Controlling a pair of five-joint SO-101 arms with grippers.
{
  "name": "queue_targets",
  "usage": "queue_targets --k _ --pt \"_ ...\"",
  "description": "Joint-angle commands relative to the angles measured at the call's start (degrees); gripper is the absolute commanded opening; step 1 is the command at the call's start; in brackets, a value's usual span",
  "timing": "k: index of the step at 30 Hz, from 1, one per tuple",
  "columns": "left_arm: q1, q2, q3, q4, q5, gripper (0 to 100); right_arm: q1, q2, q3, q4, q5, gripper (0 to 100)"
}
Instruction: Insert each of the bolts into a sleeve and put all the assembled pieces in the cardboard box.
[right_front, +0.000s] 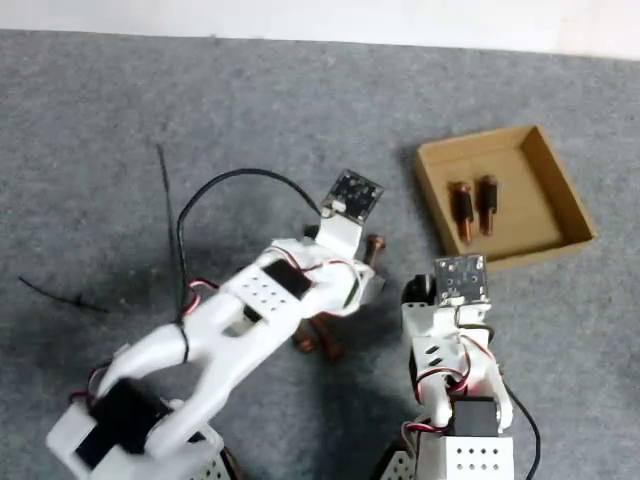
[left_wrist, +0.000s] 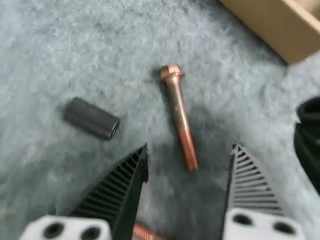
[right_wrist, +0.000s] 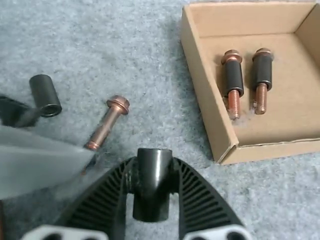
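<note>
Sleeve (right_wrist: 151, 187) sits clamped in right claw (right_wrist: 153, 165); left claw (left_wrist: 189, 148) gapes over bolt (left_wrist: 178, 116).

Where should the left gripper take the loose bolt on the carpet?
Mid-shank, from straight above, closing across its length. The bolt lies flat, clear of the loose sleeve, and the open left gripper sits over its threaded end.

Grey carpet (left_wrist: 75, 40) lies under the left claw (left_wrist: 190, 148) and on every side of it. A short black strand lies flat, well apart from that claw, on its side away from the other arm. A white strip (right_front: 300, 15) borders the carpet far ahead of the claw.
</note>
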Motion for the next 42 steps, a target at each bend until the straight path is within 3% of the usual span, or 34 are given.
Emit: queue_targets --k 1,16,20,29,35,42 --pt "0.84 3.91 -4.35 -5.54 0.7 20 0.66 -1.45 6.73 -0.92 0.53 0.3" --pt "0.4 26.59 -18.68 -5.27 0.79 27 0.57 -1.45 6.73 -0.92 0.53 0.3" --pt "0.31 26.86 -19.03 -5.01 0.79 27 0.57 -1.45 6.81 -0.92 0.53 0.3" --pt "-0.4 27.38 -23.69 7.74 0.79 27 0.57 -1.45 6.81 -0.92 0.53 0.3" --pt "-1.45 27.38 -23.96 8.62 0.88 27 0.57 -1.45 6.81 -0.92 0.53 0.3" --pt "-1.54 27.38 -24.04 8.62 0.44 8 0.57 -1.45 6.81 -0.92 0.53 0.3"
